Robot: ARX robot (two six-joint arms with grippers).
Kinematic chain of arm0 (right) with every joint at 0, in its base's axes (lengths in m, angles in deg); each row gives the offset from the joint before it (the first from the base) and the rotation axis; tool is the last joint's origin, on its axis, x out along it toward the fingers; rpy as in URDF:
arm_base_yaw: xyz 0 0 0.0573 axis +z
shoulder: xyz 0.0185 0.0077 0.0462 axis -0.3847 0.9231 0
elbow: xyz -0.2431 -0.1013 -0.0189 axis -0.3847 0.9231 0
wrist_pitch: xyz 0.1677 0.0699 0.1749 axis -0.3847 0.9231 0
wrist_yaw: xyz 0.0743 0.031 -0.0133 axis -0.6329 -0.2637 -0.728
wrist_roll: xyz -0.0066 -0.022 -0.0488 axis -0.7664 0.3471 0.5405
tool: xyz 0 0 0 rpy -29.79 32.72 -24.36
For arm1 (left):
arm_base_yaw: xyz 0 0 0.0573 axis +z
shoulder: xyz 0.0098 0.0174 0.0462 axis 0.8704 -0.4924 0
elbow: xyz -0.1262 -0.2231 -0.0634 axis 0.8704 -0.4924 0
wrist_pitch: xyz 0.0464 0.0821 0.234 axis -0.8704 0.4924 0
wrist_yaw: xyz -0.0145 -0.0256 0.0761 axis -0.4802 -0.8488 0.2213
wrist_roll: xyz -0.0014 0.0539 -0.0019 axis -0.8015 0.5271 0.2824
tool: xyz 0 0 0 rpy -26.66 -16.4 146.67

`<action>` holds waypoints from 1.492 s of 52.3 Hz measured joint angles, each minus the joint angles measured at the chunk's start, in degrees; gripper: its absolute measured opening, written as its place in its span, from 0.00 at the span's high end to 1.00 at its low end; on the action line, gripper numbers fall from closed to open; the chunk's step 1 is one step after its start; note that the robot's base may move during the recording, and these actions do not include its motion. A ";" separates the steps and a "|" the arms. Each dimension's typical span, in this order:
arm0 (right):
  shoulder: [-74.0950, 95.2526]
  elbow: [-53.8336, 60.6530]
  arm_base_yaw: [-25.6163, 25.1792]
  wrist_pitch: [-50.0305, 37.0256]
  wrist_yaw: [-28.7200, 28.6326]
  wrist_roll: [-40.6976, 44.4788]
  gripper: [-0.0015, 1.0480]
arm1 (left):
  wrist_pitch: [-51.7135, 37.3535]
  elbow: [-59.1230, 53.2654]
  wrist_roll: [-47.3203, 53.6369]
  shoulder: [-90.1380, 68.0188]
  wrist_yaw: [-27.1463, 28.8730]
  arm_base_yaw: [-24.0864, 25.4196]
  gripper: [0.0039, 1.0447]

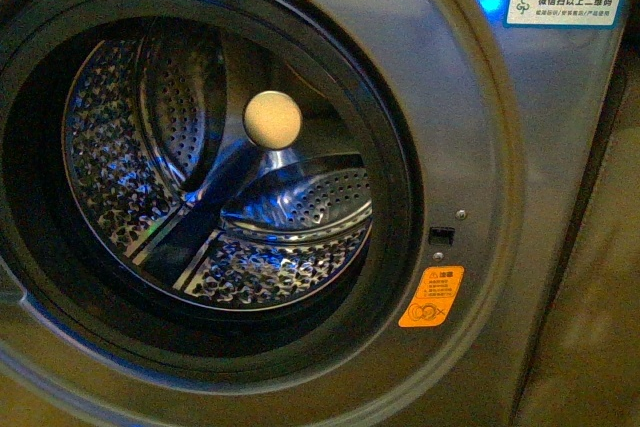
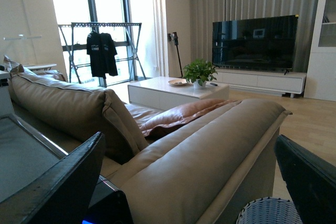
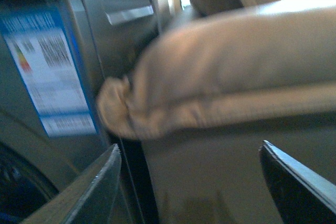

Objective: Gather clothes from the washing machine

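Beige sofa crowds beside the washing machine; drum bare.

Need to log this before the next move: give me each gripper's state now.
Left gripper: open, holding nothing, facing a sofa.
Right gripper: open, holding nothing, beside the washing machine.

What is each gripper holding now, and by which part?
Nothing is held. The left gripper and the right gripper are both open with a sofa and the washing machine behind them.
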 joint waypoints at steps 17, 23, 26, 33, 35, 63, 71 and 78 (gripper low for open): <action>-8.94 14.08 8.52 -0.96 8.11 5.53 0.84 | 0.22 0.26 0.02 0.02 0.66 -0.07 0.06; -11.13 17.29 8.70 -1.62 8.39 5.75 0.98 | 17.42 16.17 0.48 -7.32 16.31 -0.74 0.06; -12.17 18.67 8.72 -1.88 8.41 5.75 0.98 | 21.14 21.07 1.05 -10.29 18.45 -0.46 0.06; -14.49 21.09 8.72 -2.01 8.50 5.77 0.98 | 24.46 22.97 1.70 -10.82 23.41 3.04 0.06; -14.97 21.55 8.72 -2.01 8.57 5.77 0.98 | 23.06 19.69 1.68 -8.44 24.35 4.22 0.06; -21.77 26.38 8.74 -0.44 8.61 5.77 0.98 | 14.23 -37.33 -11.34 31.43 36.52 12.17 0.10; -28.35 27.19 8.74 7.13 8.63 5.77 0.98 | -1.42 -61.81 -5.49 42.01 33.38 16.72 0.35; -31.71 27.76 8.74 7.89 8.61 5.75 0.98 | -7.74 -76.00 -4.11 51.67 29.42 21.51 0.54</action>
